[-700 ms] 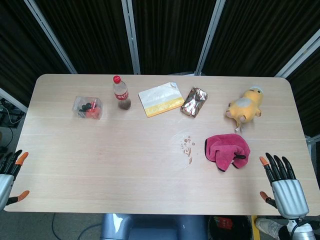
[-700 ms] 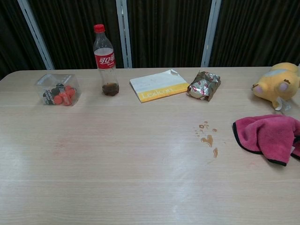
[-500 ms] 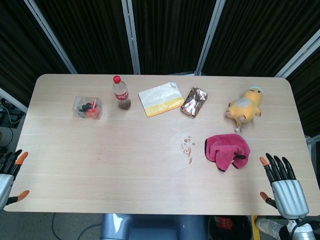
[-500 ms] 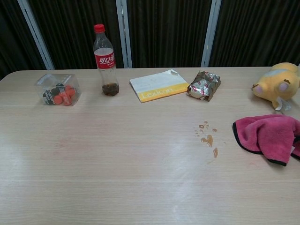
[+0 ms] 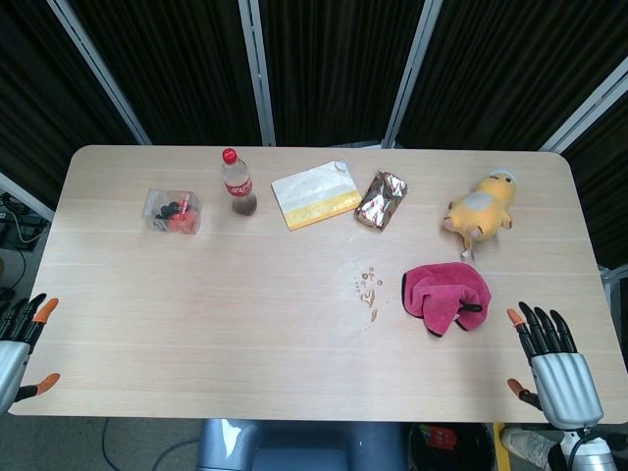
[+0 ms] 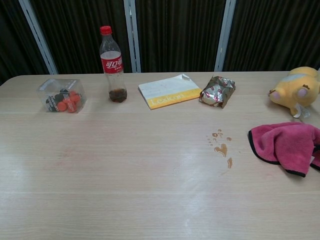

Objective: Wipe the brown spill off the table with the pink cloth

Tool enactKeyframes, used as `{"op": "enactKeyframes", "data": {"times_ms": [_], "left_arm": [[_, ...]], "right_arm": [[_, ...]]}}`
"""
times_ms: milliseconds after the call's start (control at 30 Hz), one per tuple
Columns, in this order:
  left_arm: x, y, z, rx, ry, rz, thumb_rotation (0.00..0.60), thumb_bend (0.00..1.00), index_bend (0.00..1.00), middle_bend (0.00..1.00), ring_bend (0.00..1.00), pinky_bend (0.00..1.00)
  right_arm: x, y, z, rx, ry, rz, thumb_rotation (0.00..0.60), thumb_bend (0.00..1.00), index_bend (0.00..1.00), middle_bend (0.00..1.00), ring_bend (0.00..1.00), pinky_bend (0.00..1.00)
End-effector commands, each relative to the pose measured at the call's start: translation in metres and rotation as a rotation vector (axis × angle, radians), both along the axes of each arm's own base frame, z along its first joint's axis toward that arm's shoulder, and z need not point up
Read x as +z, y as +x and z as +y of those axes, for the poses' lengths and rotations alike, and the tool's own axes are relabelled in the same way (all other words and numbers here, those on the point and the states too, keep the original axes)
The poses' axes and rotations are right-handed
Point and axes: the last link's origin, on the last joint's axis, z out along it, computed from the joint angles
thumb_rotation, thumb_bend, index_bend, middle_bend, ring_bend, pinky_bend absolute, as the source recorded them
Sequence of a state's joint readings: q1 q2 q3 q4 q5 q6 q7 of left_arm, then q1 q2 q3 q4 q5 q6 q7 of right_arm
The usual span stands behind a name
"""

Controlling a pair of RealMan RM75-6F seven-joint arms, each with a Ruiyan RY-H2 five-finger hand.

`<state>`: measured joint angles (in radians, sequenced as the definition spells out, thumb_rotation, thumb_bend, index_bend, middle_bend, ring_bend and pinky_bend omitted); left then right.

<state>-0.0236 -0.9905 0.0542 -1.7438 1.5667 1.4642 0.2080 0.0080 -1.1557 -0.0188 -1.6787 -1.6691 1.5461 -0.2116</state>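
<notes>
A crumpled pink cloth (image 5: 446, 297) (image 6: 286, 144) lies on the table right of centre. Just to its left is the brown spill (image 5: 369, 287) (image 6: 221, 145), a scatter of small drops. My right hand (image 5: 549, 365) hovers at the table's near right corner, fingers apart and empty, a short way below and right of the cloth. At the near left edge my left hand (image 5: 18, 343) is partly cut off by the frame, fingers spread, holding nothing. Neither hand shows in the chest view.
Along the far side stand a clear box of small red and black items (image 5: 173, 211), a cola bottle (image 5: 236, 183), a white and yellow packet (image 5: 315, 194), a foil snack bag (image 5: 382, 200) and a yellow plush toy (image 5: 480, 206).
My right hand has barely moved. The left hand has barely shifted. The cloth and spill lie as before.
</notes>
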Motion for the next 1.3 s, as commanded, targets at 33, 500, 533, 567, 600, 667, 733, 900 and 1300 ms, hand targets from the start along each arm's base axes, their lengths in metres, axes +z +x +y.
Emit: {"op": "enactKeyframes", "data": {"times_ms": [33, 500, 533, 567, 600, 667, 733, 900, 1300], "left_arm": [[0.000, 0.000, 0.000, 0.000, 0.000, -0.001, 0.600, 0.00, 0.00, 0.00, 0.00, 0.00], [0.000, 0.001, 0.000, -0.001, 0.003, -0.004, 0.600, 0.00, 0.00, 0.00, 0.00, 0.00], [0.000, 0.000, 0.000, 0.000, 0.003, -0.005, 0.600, 0.00, 0.00, 0.00, 0.00, 0.00], [0.000, 0.000, 0.000, 0.002, 0.001, -0.006, 0.600, 0.00, 0.00, 0.00, 0.00, 0.00], [0.000, 0.000, 0.000, 0.004, 0.000, -0.008, 0.600, 0.00, 0.00, 0.00, 0.00, 0.00], [0.000, -0.001, 0.001, 0.007, -0.003, -0.010, 0.600, 0.00, 0.00, 0.00, 0.00, 0.00], [-0.001, -0.001, 0.001, 0.011, -0.007, -0.013, 0.600, 0.00, 0.00, 0.00, 0.00, 0.00], [-0.001, -0.002, 0.003, 0.023, -0.015, -0.019, 0.600, 0.00, 0.00, 0.00, 0.00, 0.00], [-0.001, -0.003, 0.003, 0.037, -0.021, -0.024, 0.600, 0.00, 0.00, 0.00, 0.00, 0.00]], "right_arm": [[-0.003, 0.003, -0.006, -0.003, 0.015, -0.014, 0.600, 0.00, 0.00, 0.00, 0.00, 0.03], [-0.071, 0.038, -0.075, -0.035, 0.164, 0.018, 0.600, 0.00, 0.07, 0.00, 0.00, 0.10], [-0.075, 0.040, -0.079, -0.038, 0.167, 0.018, 0.600, 0.00, 0.07, 0.00, 0.00, 0.11], [-0.080, 0.041, -0.085, -0.045, 0.167, 0.020, 0.600, 0.00, 0.08, 0.00, 0.00, 0.12], [-0.085, 0.043, -0.091, -0.052, 0.166, 0.026, 0.600, 0.00, 0.09, 0.01, 0.00, 0.13], [-0.092, 0.043, -0.101, -0.068, 0.162, 0.035, 0.600, 0.01, 0.11, 0.02, 0.00, 0.13], [-0.098, 0.043, -0.113, -0.091, 0.153, 0.046, 0.600, 0.03, 0.13, 0.04, 0.00, 0.13], [-0.104, 0.038, -0.137, -0.146, 0.131, 0.057, 0.600, 0.09, 0.19, 0.11, 0.00, 0.17], [-0.121, 0.011, -0.159, -0.306, 0.134, 0.083, 0.600, 0.20, 0.24, 0.14, 0.01, 0.18]]}}
